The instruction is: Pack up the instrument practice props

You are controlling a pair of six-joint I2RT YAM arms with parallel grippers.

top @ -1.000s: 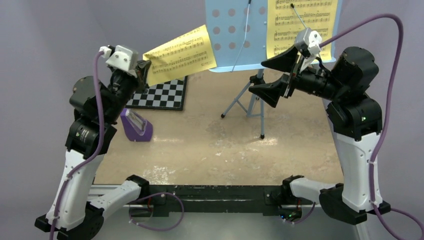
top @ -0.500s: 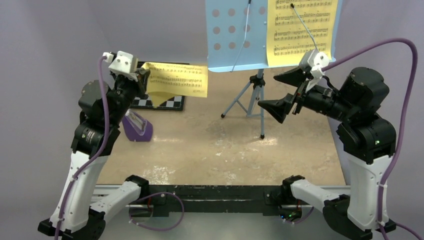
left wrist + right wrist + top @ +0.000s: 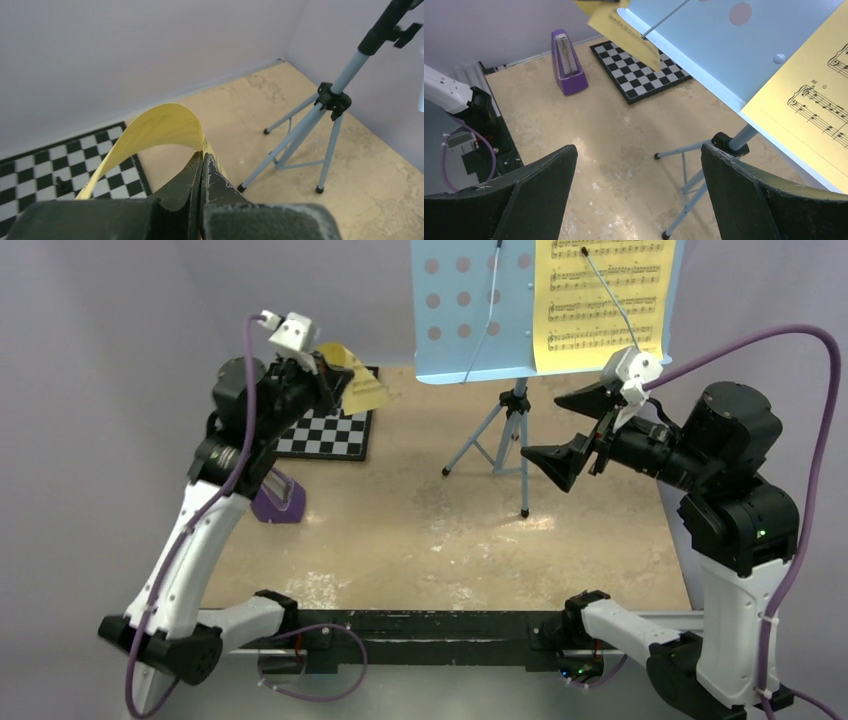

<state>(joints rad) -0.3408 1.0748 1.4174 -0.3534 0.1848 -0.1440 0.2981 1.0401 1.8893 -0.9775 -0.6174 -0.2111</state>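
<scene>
Left jaws pinch a curled yellow paper sheet (image 3: 160, 125); right jaws gape wide.

We're seeing a mottled beige desk (image 3: 420, 530), scuffed pale in patches under soft, even light. Plain lavender-grey walls (image 3: 100, 320) rise right behind the desk and close along both of its sides.

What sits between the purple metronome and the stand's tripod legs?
Nothing: only bare tabletop runs from the metronome to the tripod legs, shown in the top and right wrist views; the checkerboard lies farther back.
</scene>
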